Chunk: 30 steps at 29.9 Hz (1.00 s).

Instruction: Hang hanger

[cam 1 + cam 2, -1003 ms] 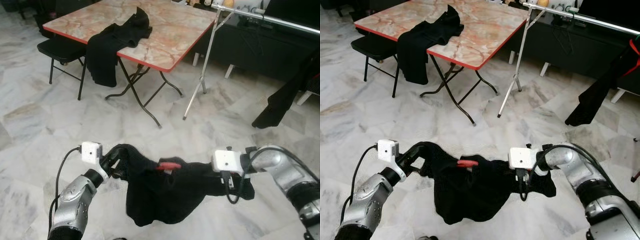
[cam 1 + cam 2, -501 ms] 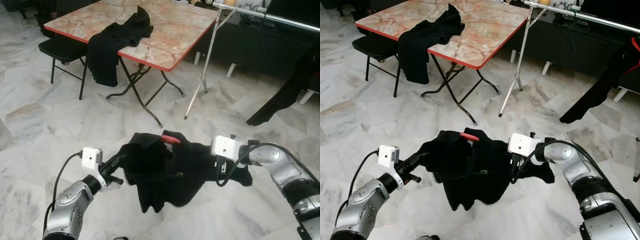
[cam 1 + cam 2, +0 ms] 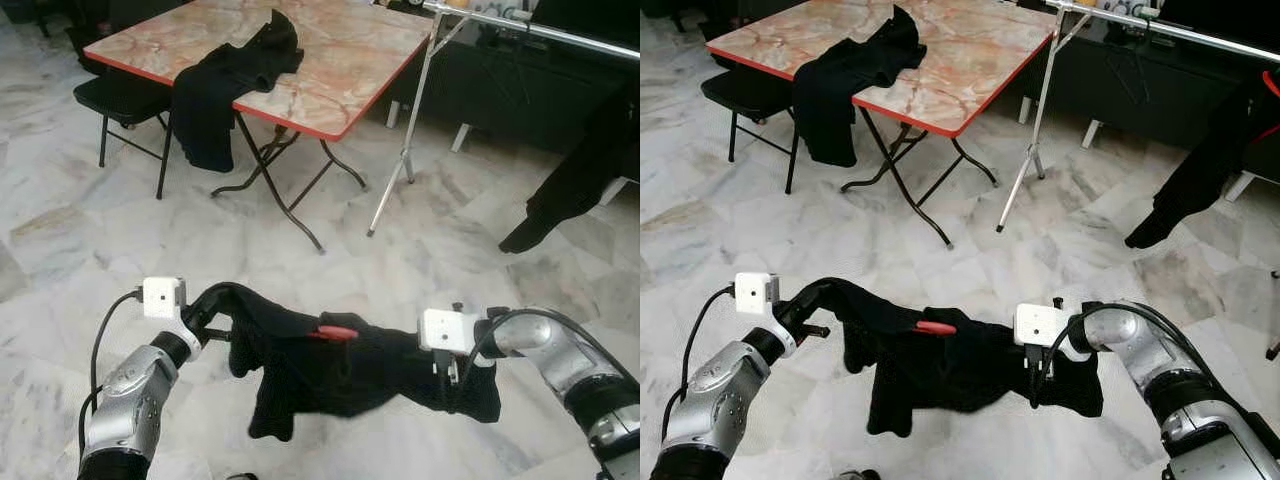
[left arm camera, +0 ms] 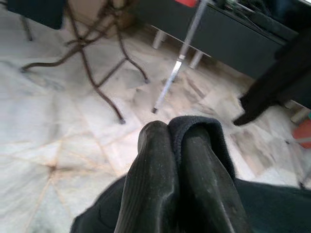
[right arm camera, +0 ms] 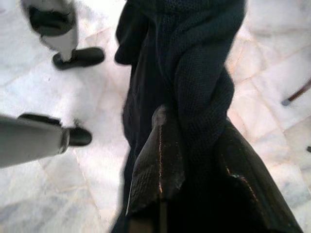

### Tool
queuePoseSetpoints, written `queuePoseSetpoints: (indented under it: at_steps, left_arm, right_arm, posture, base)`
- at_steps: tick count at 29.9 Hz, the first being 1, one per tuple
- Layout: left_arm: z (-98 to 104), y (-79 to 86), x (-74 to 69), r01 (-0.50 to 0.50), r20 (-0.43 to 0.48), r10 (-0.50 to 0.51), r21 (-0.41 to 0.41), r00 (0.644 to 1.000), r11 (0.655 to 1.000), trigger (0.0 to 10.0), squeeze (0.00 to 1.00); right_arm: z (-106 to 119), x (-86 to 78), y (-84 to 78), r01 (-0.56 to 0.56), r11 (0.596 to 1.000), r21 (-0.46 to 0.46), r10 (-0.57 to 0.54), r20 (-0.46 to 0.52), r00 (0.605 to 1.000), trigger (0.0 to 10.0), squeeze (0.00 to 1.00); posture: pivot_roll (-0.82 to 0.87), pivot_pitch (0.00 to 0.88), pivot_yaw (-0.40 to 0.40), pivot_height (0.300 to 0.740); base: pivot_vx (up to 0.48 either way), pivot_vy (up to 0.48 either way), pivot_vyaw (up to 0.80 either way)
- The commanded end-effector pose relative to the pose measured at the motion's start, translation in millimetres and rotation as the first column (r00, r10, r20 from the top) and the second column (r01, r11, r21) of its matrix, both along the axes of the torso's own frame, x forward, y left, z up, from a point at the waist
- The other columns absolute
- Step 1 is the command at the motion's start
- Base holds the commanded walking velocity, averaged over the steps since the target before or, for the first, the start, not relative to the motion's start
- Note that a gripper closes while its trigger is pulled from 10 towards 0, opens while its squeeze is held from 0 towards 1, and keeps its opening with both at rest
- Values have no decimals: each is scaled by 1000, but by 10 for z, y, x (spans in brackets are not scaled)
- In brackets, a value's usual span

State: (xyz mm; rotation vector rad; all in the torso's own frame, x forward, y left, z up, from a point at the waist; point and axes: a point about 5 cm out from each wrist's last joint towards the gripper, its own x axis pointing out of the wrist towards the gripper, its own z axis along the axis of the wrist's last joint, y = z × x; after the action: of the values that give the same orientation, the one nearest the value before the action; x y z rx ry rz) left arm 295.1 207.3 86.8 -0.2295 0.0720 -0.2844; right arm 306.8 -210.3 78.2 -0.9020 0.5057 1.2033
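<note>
Hanging not yet done. Black garment on a red hanger is held low at 6 o'clock over the marble floor, stretched between both arms. Left gripper fingers clamped together on one shoulder of the cloth; right gripper pinches the other end, fabric bunched between its fingers. Silver rack rail stands well apart at 1 o'clock: carrying and hooking remain. Garment sags, limp, crumpled; only the hanger's red neck shows above the fabric.
</note>
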Motion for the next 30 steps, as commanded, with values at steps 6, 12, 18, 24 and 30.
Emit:
queuePoseSetpoints:
  at_steps: [6, 12, 18, 24, 30]
  left_arm:
    - [121, 43, 64, -49, 49, 51, -29, 997, 998, 10000, 0]
    - [200, -121, 49, 58, 70, -51, -89, 996, 994, 10000, 0]
    - [256, -330, 36, 159, 92, -149, -110, 985, 981, 10000, 0]
    - [395, -508, 41, 227, 135, -208, -154, 969, 962, 10000, 0]
    - [392, -575, 1, 275, 128, -256, -158, 958, 948, 10000, 0]
  right_arm:
    - [-123, -60, -1, 16, 999, -38, -16, -11, 1000, 10000, 0]
    - [-117, 28, 178, 128, 986, 104, -135, 68, 988, 10000, 0]
    - [-168, 29, 352, 173, 967, 185, -188, 68, 980, 10000, 0]
    - [-354, 23, 459, 295, 939, 175, -314, 89, 945, 10000, 0]
    - [-317, 168, 420, 514, 810, 281, -563, 131, 816, 10000, 0]
  posture:
    - [-43, 105, -37, 740]
    - [-45, 105, -36, 740]
    - [-42, 104, -36, 740]
    - [-34, 104, -37, 740]
    - [-31, 102, -37, 740]
  base:
    - [0, 0, 0]
    - [0, 0, 0]
    - [0, 0, 0]
    - [0, 0, 0]
    - [0, 0, 0]
